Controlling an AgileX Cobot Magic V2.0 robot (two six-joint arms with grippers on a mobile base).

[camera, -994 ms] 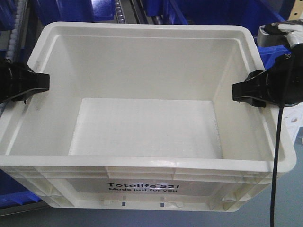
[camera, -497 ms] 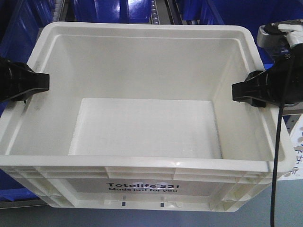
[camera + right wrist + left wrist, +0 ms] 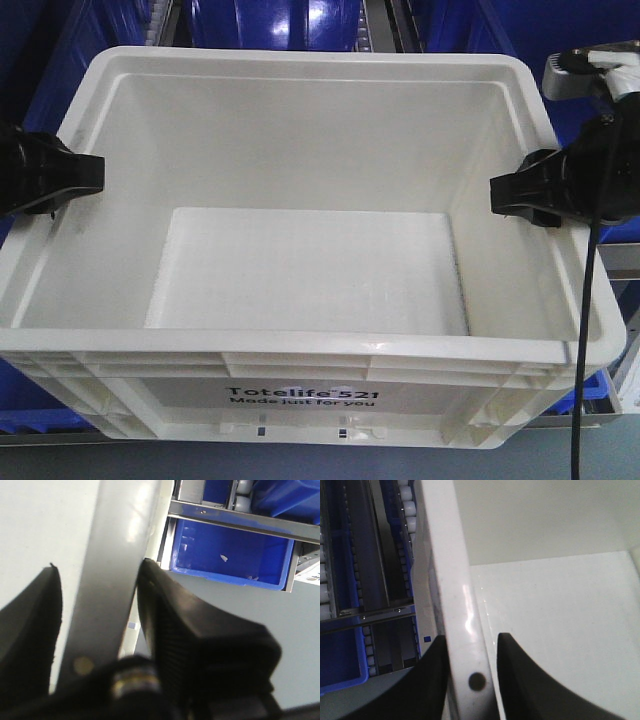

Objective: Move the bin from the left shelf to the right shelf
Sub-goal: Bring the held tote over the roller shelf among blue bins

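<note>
The bin (image 3: 300, 345), a large white tote with black "Totelife 521" print, fills the front view and is empty inside. My left gripper (image 3: 88, 175) is shut on its left rim, and my right gripper (image 3: 505, 195) is shut on its right rim. In the left wrist view the black fingers (image 3: 520, 675) straddle the white rim (image 3: 462, 595), one outside and one inside. The right wrist view shows the same clamp on the shaded rim (image 3: 117, 540), with my right gripper (image 3: 99, 566) gripping it.
Dark blue totes (image 3: 270, 22) and roller rails (image 3: 380, 25) of the shelf stand right behind the bin. A blue tote (image 3: 230, 555) sits low on the shelf to the right, above grey floor (image 3: 260, 605). A black cable (image 3: 585, 350) hangs by the right arm.
The shelf rails and blue totes behind the bin have slid to the right in the front view. The bin and both grippers keep the same place and grip.
</note>
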